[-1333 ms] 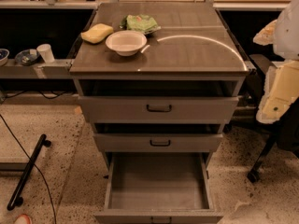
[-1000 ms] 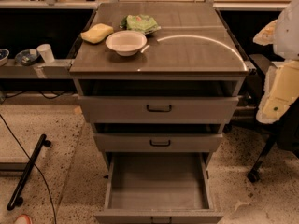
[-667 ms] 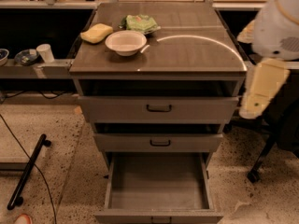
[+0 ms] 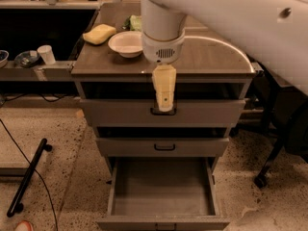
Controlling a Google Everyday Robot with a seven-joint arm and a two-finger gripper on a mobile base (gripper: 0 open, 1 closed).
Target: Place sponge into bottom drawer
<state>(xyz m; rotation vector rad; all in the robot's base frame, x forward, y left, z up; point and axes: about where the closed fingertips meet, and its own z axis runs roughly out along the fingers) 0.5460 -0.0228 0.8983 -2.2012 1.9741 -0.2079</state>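
Observation:
The pale yellow sponge [image 4: 98, 33] lies on the cabinet top at the far left, next to the white bowl [image 4: 126, 43]. The bottom drawer [image 4: 161, 189] is pulled open, its grey floor bare. My gripper [image 4: 163, 99] hangs from the big white arm in front of the cabinet's front edge, over the top drawer's face. It is to the right of the sponge and bowl and holds nothing that I can see. The arm hides most of the green bag [image 4: 134, 22].
Two partly open upper drawers with black handles [image 4: 164, 147] sit above the bottom one. A ledge at the left carries a white cup [image 4: 46, 54]. A black bar [image 4: 26, 177] lies on the floor at left. A black stand leg [image 4: 269, 162] is at right.
The arm has swung from the right edge of the view to the middle, in front of the cabinet. The sponge, bowl and drawers have not moved.

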